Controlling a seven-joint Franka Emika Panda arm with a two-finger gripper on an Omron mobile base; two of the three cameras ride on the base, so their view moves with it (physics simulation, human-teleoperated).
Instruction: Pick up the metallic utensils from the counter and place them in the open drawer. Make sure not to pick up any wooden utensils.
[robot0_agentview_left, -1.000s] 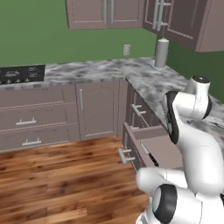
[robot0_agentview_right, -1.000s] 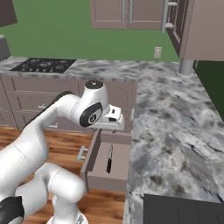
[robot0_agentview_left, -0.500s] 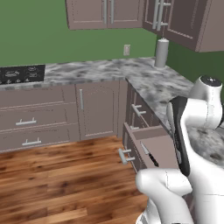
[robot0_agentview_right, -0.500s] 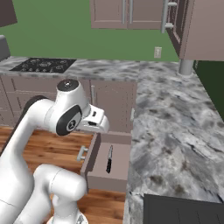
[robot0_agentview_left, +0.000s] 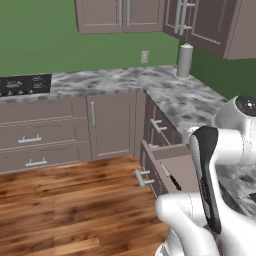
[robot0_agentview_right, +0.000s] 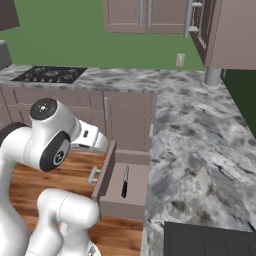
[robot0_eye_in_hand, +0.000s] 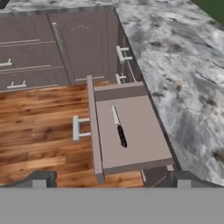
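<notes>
A knife (robot0_eye_in_hand: 119, 129) with a black handle and a silver blade, one of the metallic utensils, lies flat in the open drawer (robot0_eye_in_hand: 142, 131). It also shows in the left base view as the knife (robot0_agentview_left: 171, 177) in the drawer (robot0_agentview_left: 184, 169), and in the right base view as the knife (robot0_agentview_right: 124, 182) in the drawer (robot0_agentview_right: 107, 176). My gripper (robot0_eye_in_hand: 111, 181) hangs above and in front of the drawer, open, with nothing between its fingers. The wooden utensils are out of view.
A marbled worktop (robot0_agentview_right: 200, 150) runs over the brown cabinets beside the drawer. A cooktop (robot0_agentview_right: 50, 75) sits at the far left and a grey canister (robot0_agentview_left: 184, 60) at the back corner. Wooden floor (robot0_agentview_left: 75, 200) lies in front of the cabinets. The drawer's bar handle (robot0_eye_in_hand: 76, 128) sticks out.
The arm has drawn back and to the left, away from over the drawer. The knife stays in the drawer and the gripper stays open.
</notes>
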